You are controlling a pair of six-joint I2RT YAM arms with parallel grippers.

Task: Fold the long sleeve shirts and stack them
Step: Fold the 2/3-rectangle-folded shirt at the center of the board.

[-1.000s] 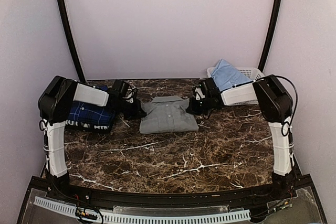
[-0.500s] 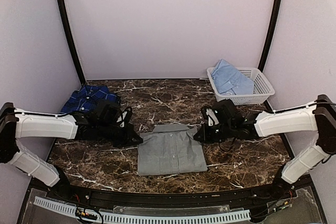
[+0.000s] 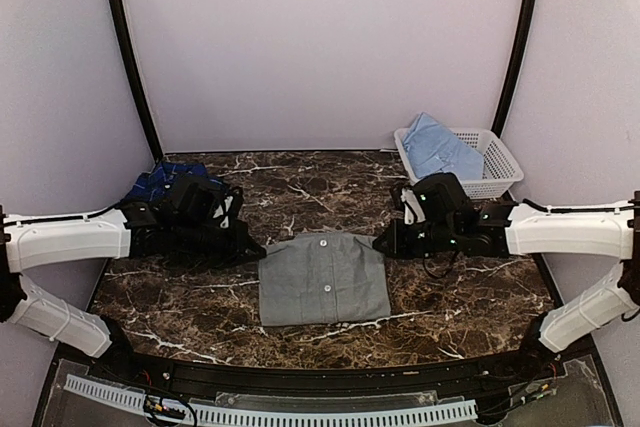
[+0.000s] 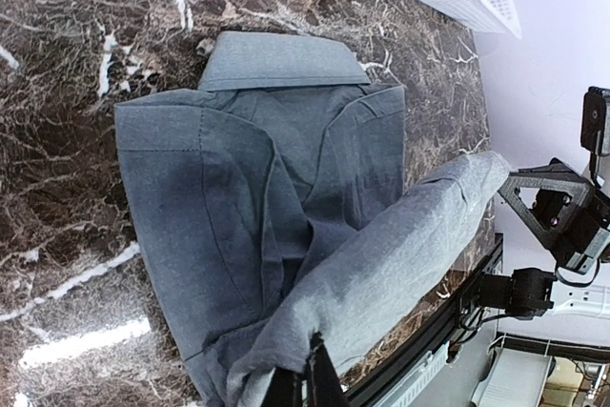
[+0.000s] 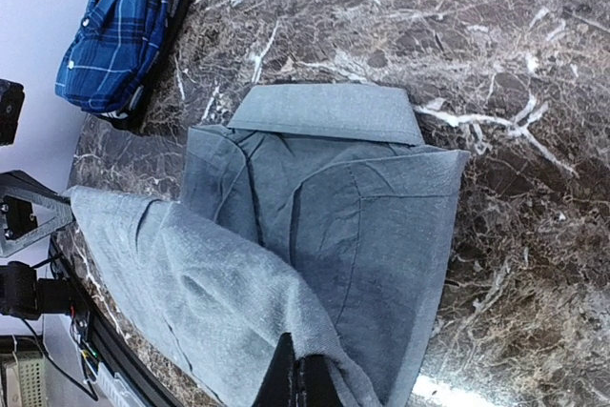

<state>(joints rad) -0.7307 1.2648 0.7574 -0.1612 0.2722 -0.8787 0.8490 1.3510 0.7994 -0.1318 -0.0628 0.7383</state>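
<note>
The grey shirt (image 3: 325, 282) lies mid-table, collar toward the back. My left gripper (image 3: 255, 250) and right gripper (image 3: 383, 242) are each shut on one end of its lower part, holding that part raised and stretched over the body. In the left wrist view the left gripper (image 4: 310, 361) pinches the lifted grey cloth (image 4: 381, 264). In the right wrist view the right gripper (image 5: 300, 357) does the same on the cloth (image 5: 210, 302). The navy plaid shirt (image 3: 155, 182) lies back left, partly behind my left arm. The light blue shirt (image 3: 435, 145) sits in the basket.
The white lattice basket (image 3: 497, 165) stands at the back right against the wall. The plaid shirt also shows in the right wrist view (image 5: 119, 35). The dark table rim runs along the near edge (image 3: 320, 379). Bare marble (image 3: 300, 187) lies behind the grey shirt.
The grey shirt went from the back middle to the near middle of the table. Since half a second ago both grippers have moved up and back, carrying its lower part over the body.
</note>
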